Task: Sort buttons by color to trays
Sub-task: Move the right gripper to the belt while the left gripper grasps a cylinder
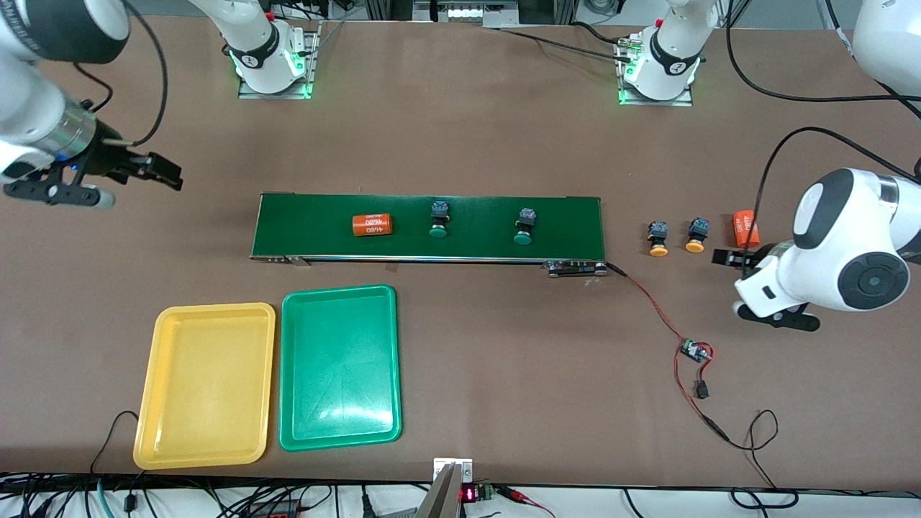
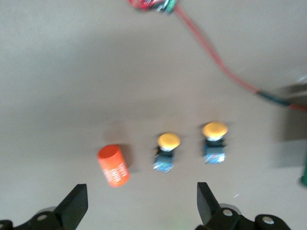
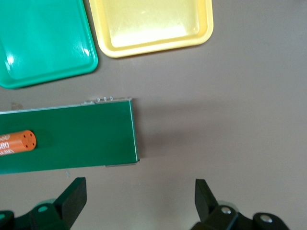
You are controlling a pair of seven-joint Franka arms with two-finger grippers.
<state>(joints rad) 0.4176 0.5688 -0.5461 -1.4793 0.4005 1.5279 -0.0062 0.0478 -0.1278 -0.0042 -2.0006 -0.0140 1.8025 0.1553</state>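
Two green buttons (image 1: 439,219) (image 1: 524,226) lie on the dark-green conveyor belt (image 1: 561,216). Two yellow buttons (image 1: 658,239) (image 1: 696,235) lie on the table off the belt's end toward the left arm; they also show in the left wrist view (image 2: 168,151) (image 2: 214,141). The yellow tray (image 1: 207,385) and the green tray (image 1: 338,367) stand side by side, both empty, nearer the front camera than the belt. My left gripper (image 1: 727,257) is open and empty over the table by the yellow buttons, and it also shows in the left wrist view (image 2: 141,203). My right gripper (image 1: 162,173) is open and empty over bare table off the belt's other end, and it also shows in the right wrist view (image 3: 140,199).
An orange "4680" cylinder (image 1: 371,225) lies on the belt, another (image 1: 745,227) lies beside the yellow buttons. A red-black wire with a small circuit board (image 1: 694,351) runs from the belt's end toward the front camera. Cables line the table's front edge.
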